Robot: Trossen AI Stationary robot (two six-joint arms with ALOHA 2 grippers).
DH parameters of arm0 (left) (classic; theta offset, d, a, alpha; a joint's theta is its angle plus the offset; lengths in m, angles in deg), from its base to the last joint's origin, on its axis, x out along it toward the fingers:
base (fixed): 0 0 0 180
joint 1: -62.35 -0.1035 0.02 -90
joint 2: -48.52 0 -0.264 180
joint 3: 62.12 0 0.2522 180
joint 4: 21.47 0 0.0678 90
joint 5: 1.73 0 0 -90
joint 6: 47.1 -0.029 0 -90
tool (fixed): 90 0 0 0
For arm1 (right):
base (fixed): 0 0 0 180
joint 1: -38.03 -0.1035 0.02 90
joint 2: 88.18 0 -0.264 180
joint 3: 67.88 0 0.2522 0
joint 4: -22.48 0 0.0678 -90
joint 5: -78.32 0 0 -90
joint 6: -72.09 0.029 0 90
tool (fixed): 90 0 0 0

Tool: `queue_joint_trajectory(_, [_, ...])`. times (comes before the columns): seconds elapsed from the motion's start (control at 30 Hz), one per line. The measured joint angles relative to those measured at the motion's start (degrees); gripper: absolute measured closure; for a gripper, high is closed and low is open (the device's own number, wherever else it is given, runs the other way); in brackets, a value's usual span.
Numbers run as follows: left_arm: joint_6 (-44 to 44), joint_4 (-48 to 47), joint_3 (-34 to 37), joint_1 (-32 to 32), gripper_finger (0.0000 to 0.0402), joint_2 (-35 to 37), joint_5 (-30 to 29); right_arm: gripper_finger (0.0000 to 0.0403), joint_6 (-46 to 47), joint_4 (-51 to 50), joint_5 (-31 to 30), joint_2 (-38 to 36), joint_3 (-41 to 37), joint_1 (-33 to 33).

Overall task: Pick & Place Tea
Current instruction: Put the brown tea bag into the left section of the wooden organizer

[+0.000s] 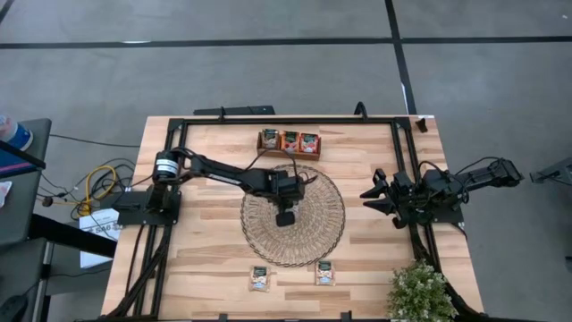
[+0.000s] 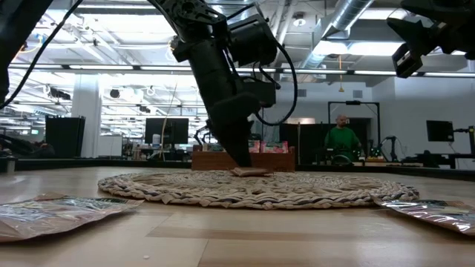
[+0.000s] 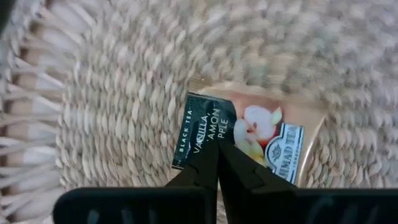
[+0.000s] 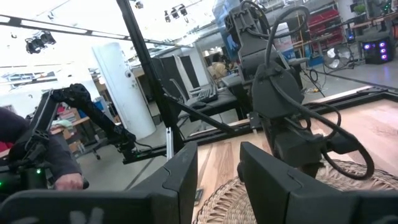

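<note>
Nearest the table's front edge lie two beige tea sachets, flat on the wood just off the rim of the round woven mat, with a small green plant at the front right corner. On the mat near its middle lies a beige sachet with a dark green top, flat against the weave. The left gripper reaches down onto it, its two dark fingers pressed together at the sachet's green end; whether they pinch its edge or only touch it cannot be told. The right gripper hangs above the table's right edge, well apart from the mat, its fingers standing somewhat apart with nothing between them. At the far edge, behind the mat, sits the wooden divided tray with three sachets standing in its compartments, the left one dark green and brown, the middle one orange, the right one red. Beyond the table a person in a green top shows in the room.
</note>
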Motion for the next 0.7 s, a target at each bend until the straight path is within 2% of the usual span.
queue_joint_trajectory(0.47, [-0.98, 0.63, 0.00, 0.20, 0.0395, 0.78, 0.15, 0.0289, -0.04, 0.00, 0.01, 0.00, 0.00, 0.01])
queue_joint_trajectory(0.57, [-3.13, 0.57, 0.00, 0.20, 0.0376, 0.78, 0.14, 0.0289, -0.04, -0.01, -0.01, 0.01, 0.00, 0.00])
queue_joint_trajectory(0.7, [-3.55, 0.31, 0.00, 0.21, 0.0331, 0.78, 0.15, 0.0289, -0.03, 0.00, 0.01, 0.01, 0.00, 0.00])
